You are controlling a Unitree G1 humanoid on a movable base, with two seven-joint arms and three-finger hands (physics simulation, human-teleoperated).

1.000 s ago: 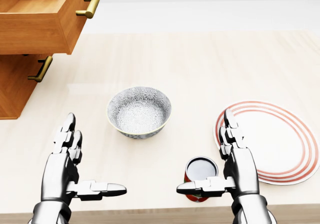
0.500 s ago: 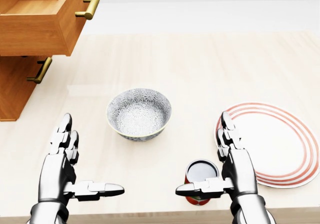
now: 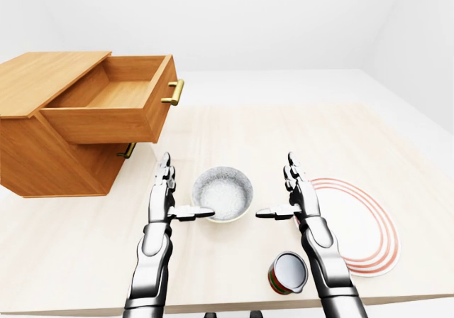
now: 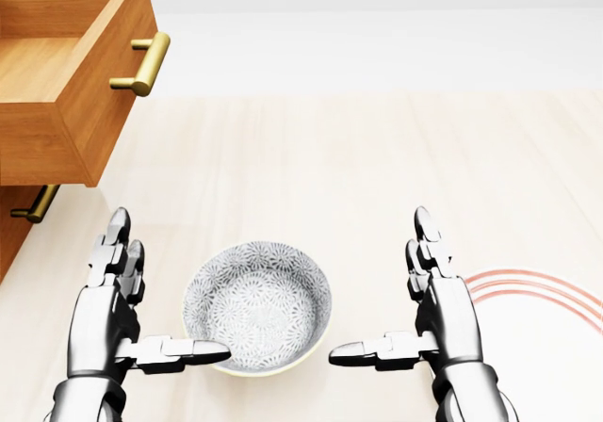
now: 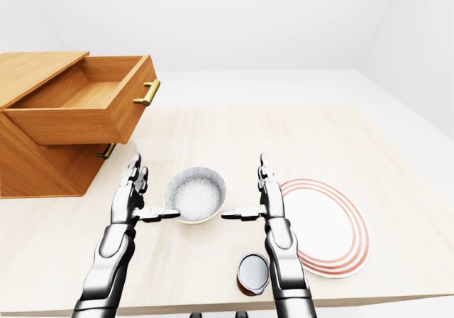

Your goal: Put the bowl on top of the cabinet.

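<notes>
A grey patterned bowl [image 4: 256, 307] with a pale rim stands upright on the light wooden table [image 4: 339, 168]. My left hand [image 4: 168, 292] is open just left of it, fingers up, and its thumb points right over the bowl's left rim. My right hand [image 4: 381, 290] is open a short way right of the bowl, thumb pointing toward it without touching. The bowl stands between the two hands. The wooden cabinet [image 3: 39, 73] stands at the left in the left-eye view, its flat top bare and its upper drawer [image 3: 113, 108] pulled out.
A white plate with red rings [image 3: 358, 226] lies to the right of my right hand. A red can [image 3: 287, 272] stands near the table's bottom edge beside my right forearm. The open drawer's brass handle [image 4: 139, 64] juts over the table's upper left.
The whole picture has shifted: the camera moved up the table, so the bowl and plate slid down the view. Both open hands now flank the bowl instead of lying below it.
</notes>
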